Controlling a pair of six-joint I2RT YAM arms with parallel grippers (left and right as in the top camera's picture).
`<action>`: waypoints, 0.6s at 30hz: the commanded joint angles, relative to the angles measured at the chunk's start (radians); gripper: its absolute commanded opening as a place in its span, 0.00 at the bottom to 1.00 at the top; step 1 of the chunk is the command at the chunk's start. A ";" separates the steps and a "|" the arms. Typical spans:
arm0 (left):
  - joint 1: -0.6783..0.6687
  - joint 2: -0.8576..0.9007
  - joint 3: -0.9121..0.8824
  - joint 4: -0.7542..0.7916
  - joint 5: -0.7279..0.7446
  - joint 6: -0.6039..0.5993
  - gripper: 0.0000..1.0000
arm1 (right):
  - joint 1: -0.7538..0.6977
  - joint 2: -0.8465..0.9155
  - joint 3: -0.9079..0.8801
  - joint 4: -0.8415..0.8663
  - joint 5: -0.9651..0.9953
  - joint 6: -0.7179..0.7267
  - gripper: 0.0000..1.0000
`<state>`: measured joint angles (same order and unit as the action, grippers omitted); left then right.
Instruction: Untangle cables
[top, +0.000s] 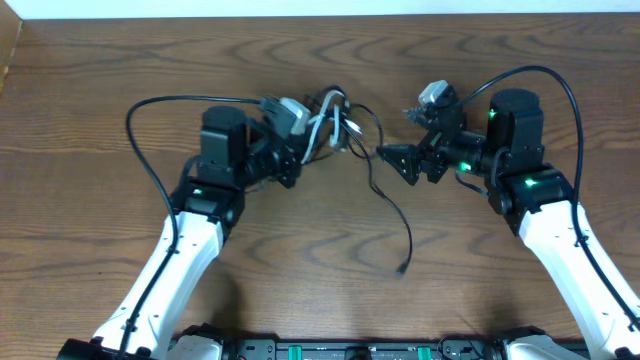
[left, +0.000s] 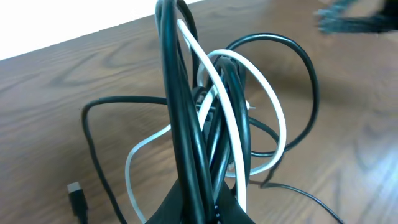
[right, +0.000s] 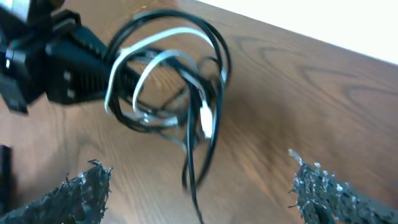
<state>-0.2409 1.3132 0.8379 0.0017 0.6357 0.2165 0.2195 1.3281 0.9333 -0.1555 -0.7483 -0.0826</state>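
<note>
Left hand (top: 303, 148) clamping looped glossy black and white cables (top: 338, 122), right hand (top: 398, 160) spread wide, wood-grain table (top: 90, 70)

Table (top: 300, 250) brown wood, visible grain, smooth, low sheen; cables (left: 180, 124) smooth plastic sheath, black ones glossy; white cable (left: 214, 87) semi-gloss; right gripper (right: 199, 193) pads (right: 81, 193) dark, rough, frayed-looking; arm shells (top: 170, 270) white glossy plastic.

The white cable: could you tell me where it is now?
Overhead, the white cable loops among the black cables clamped in the left gripper, just left of the open right gripper.
</note>
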 joint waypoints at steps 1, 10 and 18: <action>-0.046 -0.007 0.010 0.012 0.042 0.110 0.08 | 0.026 -0.006 0.000 0.007 -0.021 0.067 0.91; -0.075 -0.007 0.010 0.037 0.041 0.130 0.08 | 0.041 -0.006 0.000 0.002 0.087 0.067 0.01; -0.075 -0.007 0.010 0.010 -0.040 0.130 0.08 | 0.028 -0.029 0.000 0.061 0.046 0.109 0.01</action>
<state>-0.3164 1.3132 0.8379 0.0265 0.6483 0.3351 0.2584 1.3281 0.9329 -0.1268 -0.6731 -0.0063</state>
